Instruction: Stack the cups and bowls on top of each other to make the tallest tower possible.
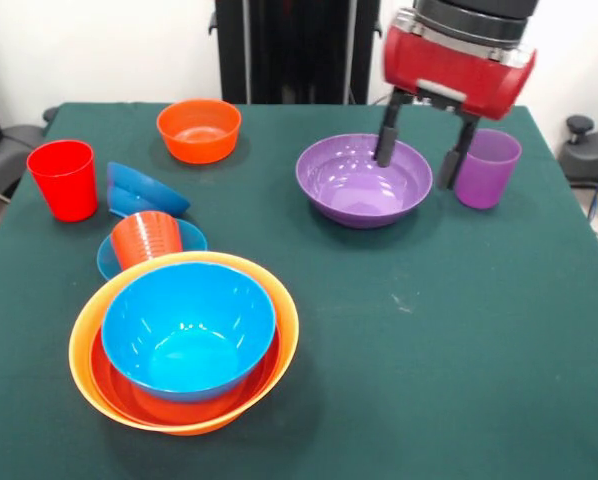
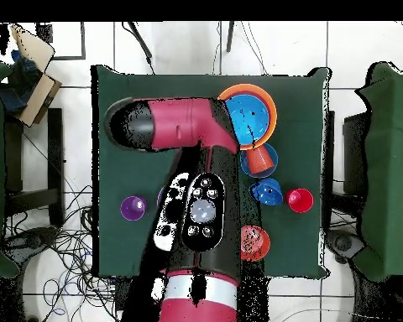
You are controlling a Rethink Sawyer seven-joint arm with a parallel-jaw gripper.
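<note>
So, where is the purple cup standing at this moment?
In the front view the purple cup stands upright on the green table at the far right, just right of the purple bowl, with the open gripper straddling the bowl's right rim beside it.

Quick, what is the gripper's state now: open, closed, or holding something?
Gripper: open, holding nothing; one finger over the purple bowl, the other beside the purple cup.

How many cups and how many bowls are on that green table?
Cups: 3, red, orange-red lying tipped, purple.
Bowls: 7, nested yellow-orange, red-orange and light blue; purple; small orange; small light blue under the tipped cup; small dark blue, tilted.
Total: 10.
</note>
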